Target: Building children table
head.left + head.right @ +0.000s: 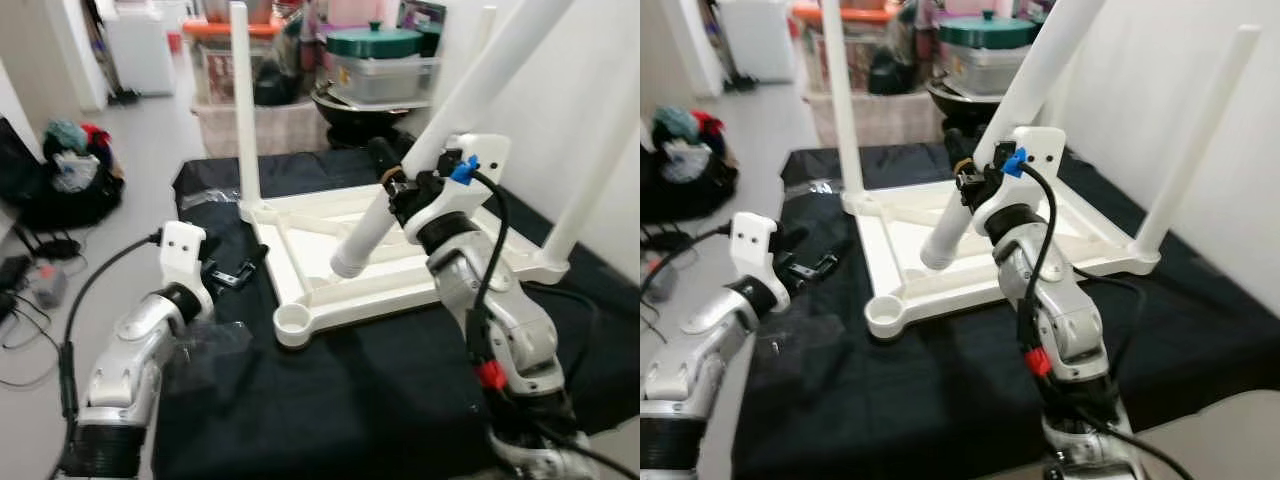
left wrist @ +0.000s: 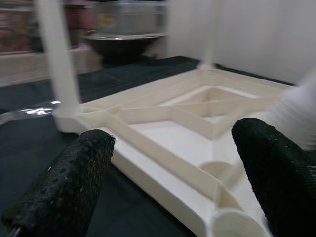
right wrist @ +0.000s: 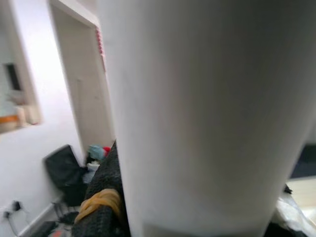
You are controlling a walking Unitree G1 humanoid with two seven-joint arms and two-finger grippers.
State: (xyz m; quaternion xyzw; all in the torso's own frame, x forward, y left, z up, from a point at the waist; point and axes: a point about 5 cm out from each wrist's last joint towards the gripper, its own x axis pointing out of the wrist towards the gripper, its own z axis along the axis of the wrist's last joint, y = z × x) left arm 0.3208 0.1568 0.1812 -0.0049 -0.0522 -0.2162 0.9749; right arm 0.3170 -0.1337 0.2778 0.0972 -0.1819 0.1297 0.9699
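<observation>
The white children's table top [image 1: 300,270] lies upside down on a black cloth [image 1: 330,400]. Upright white legs stand in its far left corner [image 1: 241,110] and right corner [image 1: 590,190]. My right gripper [image 1: 398,187] is shut on a loose white leg [image 1: 440,125], holding it tilted with its lower end [image 1: 348,264] just above the frame. That leg [image 3: 207,113] is close up in the right wrist view. An empty round socket [image 1: 292,321] sits at the near left corner. My left gripper [image 1: 236,271] is open beside the frame's left edge, fingers [image 2: 64,182] spread wide toward the frame [image 2: 163,158].
Clear storage bins, a green-lidded pot [image 1: 375,42] and a dark bowl [image 1: 345,110] crowd the space behind the table. Bags [image 1: 70,170] and cables [image 1: 40,280] lie on the floor at left. Crinkled plastic wrap [image 1: 215,340] rests on the cloth. A white wall [image 1: 600,60] stands right.
</observation>
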